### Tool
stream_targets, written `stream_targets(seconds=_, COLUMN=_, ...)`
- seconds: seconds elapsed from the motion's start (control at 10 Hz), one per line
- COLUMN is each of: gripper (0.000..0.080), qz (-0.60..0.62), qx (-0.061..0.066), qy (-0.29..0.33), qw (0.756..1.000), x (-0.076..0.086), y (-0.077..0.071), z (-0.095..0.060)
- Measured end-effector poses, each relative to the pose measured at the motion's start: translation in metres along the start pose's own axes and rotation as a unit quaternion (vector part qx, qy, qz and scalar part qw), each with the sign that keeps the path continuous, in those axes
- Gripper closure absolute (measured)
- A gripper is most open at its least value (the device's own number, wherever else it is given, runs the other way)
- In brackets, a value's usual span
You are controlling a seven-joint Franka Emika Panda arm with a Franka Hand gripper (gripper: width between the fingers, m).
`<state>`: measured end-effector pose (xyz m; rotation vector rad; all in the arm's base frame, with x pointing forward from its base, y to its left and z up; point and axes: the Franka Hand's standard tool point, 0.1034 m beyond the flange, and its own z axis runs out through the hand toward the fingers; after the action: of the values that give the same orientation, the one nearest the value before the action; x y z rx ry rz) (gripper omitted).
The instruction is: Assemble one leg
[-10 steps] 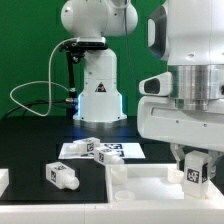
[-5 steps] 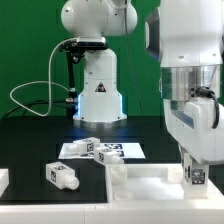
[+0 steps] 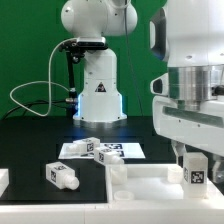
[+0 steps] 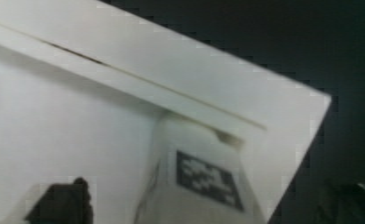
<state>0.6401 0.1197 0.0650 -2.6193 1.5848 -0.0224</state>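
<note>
My gripper (image 3: 196, 168) is at the exterior view's right, open around a leg (image 3: 196, 173), a chunky white peg with a black-and-white tag. The leg stands upright at the right end of the large white panel (image 3: 150, 186). The leg touches the panel. In the wrist view the leg (image 4: 204, 170) stands between the dark fingers (image 4: 62, 204) against the panel (image 4: 72, 120). Three more legs lie on the table, one (image 3: 62, 176) at the left and two (image 3: 88, 146) by the marker board.
The marker board (image 3: 112, 151) lies behind the panel. A second white robot base (image 3: 98, 90) with cables stands at the back. A white block edge (image 3: 3, 182) shows at the far left.
The wrist has turned about the leg. The leg stayed in place over the panel's right end.
</note>
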Motion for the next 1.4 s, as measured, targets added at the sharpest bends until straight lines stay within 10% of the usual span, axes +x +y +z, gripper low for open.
stream_targets(seconds=0.3, gripper=0.0154, qz=-0.087, qx=-0.001, qy=0.002, qw=0.996, x=0.0030, y=0.0013, z=0.0007)
stream_targets(seconds=0.9, gripper=0.0151, qz=-0.410, qx=-0.016, qy=0.012, qw=0.912, x=0.0051, y=0.0024, z=0.0024)
stream_targets(seconds=1.4, gripper=0.0519, qz=-0.281, qx=-0.008, qy=0.019, qw=0.959, x=0.0054, y=0.0019, z=0.0033)
